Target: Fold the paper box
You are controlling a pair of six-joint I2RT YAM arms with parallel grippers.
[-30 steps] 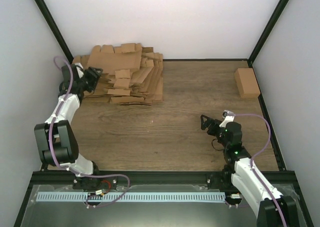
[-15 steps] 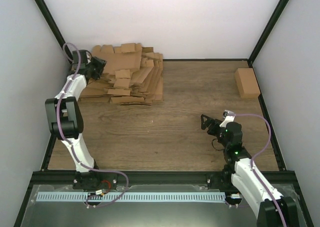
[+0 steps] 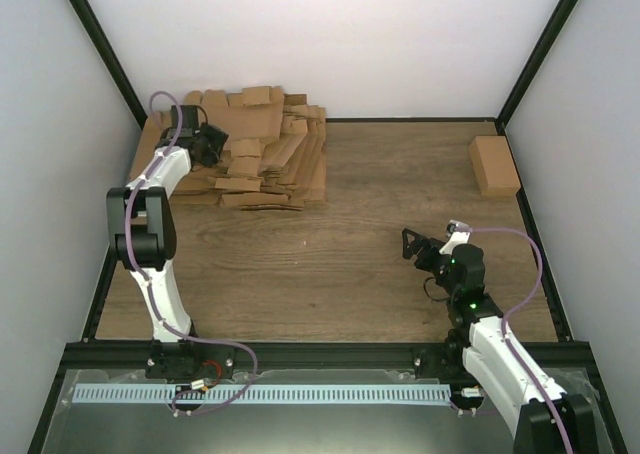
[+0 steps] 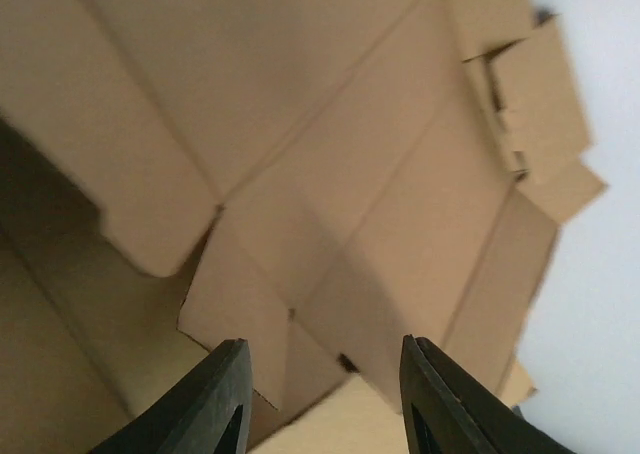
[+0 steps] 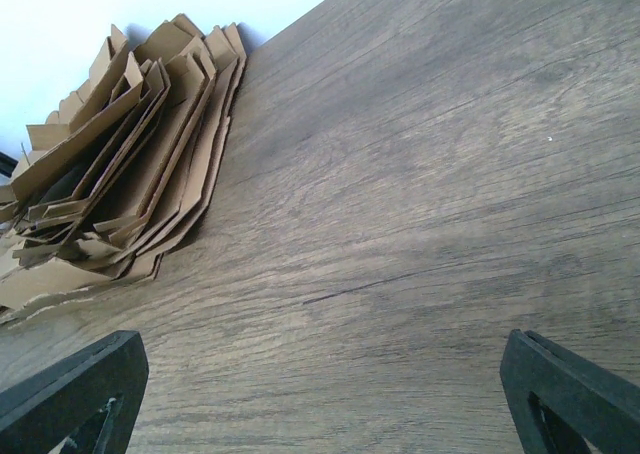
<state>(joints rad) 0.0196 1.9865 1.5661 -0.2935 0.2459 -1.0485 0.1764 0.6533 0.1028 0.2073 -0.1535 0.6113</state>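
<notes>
- Jaws of the left gripper (image 3: 207,141) (image 4: 322,342) are seen partly apart, with a gap between its 2 dark fingers (image 4: 215,399). The tip of a cardboard flap is seen in that gap, and whether it is touched cannot be told.
- Jaws of the right gripper (image 3: 408,244) (image 5: 322,339) are held wide apart. Only the wood of the table (image 3: 330,264) (image 5: 450,174) is seen between them, and nothing is gripped.
- The left gripper is placed over the left part of a heap of flat cardboard sheets (image 3: 265,159) (image 4: 350,174) (image 5: 130,174), which is piled in the far left corner of the table, close to the white back wall.
- The heap is made up of many overlapping sheets, with flaps and tabs sticking out at different angles. The left wrist view is almost filled by them, so no single sheet can be picked out there.
- The paper box (image 3: 494,164) is seen as 1 small rectangular carton at the far right of the table, just beside the right wall and the black corner post. It is well apart from both grippers and from the heap.
- The right gripper is held low over the right half of the table, pointed towards the heap, with a stretch of wood between the 2.
- A purple cable (image 3: 130,244) is looped along the left arm, and another is run along the right arm.
</notes>
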